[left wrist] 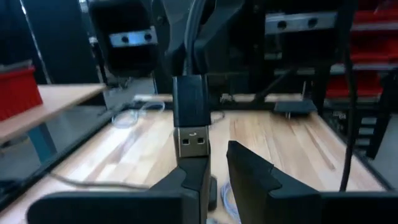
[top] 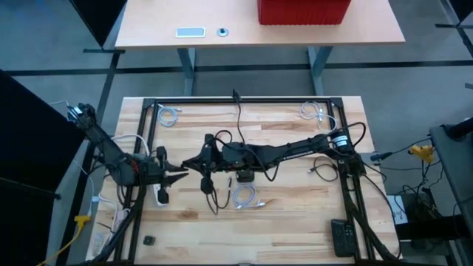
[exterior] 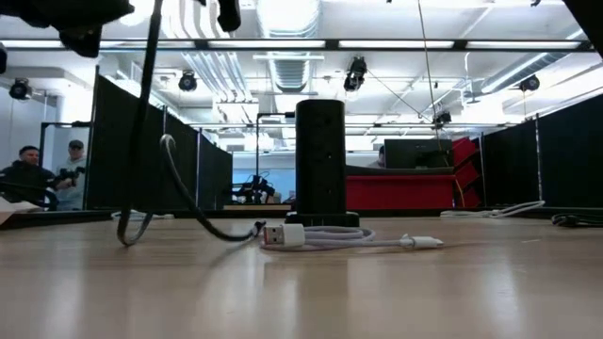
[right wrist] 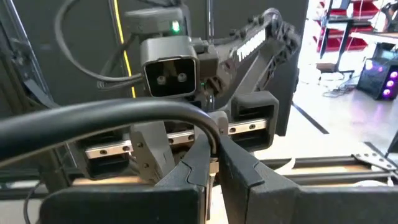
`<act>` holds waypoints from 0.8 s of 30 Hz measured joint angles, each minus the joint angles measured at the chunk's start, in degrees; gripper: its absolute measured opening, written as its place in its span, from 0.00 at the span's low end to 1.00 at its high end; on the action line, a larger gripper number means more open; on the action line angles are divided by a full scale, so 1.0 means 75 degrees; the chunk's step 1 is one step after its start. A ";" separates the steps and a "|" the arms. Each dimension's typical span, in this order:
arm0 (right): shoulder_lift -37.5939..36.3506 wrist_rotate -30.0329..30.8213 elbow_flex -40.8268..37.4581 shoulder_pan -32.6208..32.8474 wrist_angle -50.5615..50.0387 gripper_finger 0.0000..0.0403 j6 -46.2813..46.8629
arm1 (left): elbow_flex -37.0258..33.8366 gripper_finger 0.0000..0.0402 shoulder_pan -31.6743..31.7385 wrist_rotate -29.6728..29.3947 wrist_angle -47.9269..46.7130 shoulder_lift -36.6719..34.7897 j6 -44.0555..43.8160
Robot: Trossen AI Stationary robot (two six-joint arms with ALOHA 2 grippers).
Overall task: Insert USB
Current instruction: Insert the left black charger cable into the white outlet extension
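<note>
A black USB cable hangs from my right gripper [right wrist: 213, 146], which is shut on it above the table's middle [top: 194, 167]. Its plug [left wrist: 189, 106] points down, metal end [left wrist: 194, 143] lowest. My left gripper [left wrist: 217, 171] faces it from the left, level, its fingers a narrow gap apart with nothing between them. The metal end stands right at the tip of one left finger [left wrist: 189, 177]; whether they touch, I cannot tell. A black socket tower [exterior: 320, 155] stands upright on the table [top: 244, 176]. A white USB cable [exterior: 320, 237] lies in front of it. My right gripper pinches the black cable [right wrist: 208, 127] between its two fingers just above the plug. The fingers come level from the table's right and lie across the cable. The plug hangs upright below them, clear of the table. The rest of the cable arcs away and droops in a loop [exterior: 160, 188] onto the table.
White coiled cables lie at the far left [top: 168, 114] and far right [top: 314, 111] corners and near the middle [top: 244, 196]. A white block [top: 161, 193] sits under my left gripper. A black remote-like box [top: 341, 236] lies near right. A black frame [top: 236, 100] borders the work area.
</note>
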 joint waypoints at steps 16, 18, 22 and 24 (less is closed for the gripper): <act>-0.0060 -0.0020 -0.0015 -0.0001 -0.1082 0.00 -0.0096 | -0.0021 0.10 -0.0013 -0.0003 0.0395 -0.0178 0.0599; -0.0075 -0.0024 -0.0021 -0.0001 -0.1306 0.00 -0.0095 | -0.0010 0.10 -0.0015 0.0001 0.0442 -0.0226 0.0660; -0.0105 -0.0033 -0.0033 0.0000 -0.1753 0.01 -0.0091 | 0.0013 0.10 -0.0019 0.0010 0.0536 -0.0321 0.0781; -0.0070 -0.0020 -0.0072 0.0000 -0.2093 0.02 -0.0077 | 0.0019 0.10 -0.0020 0.0001 0.0547 -0.0362 0.0861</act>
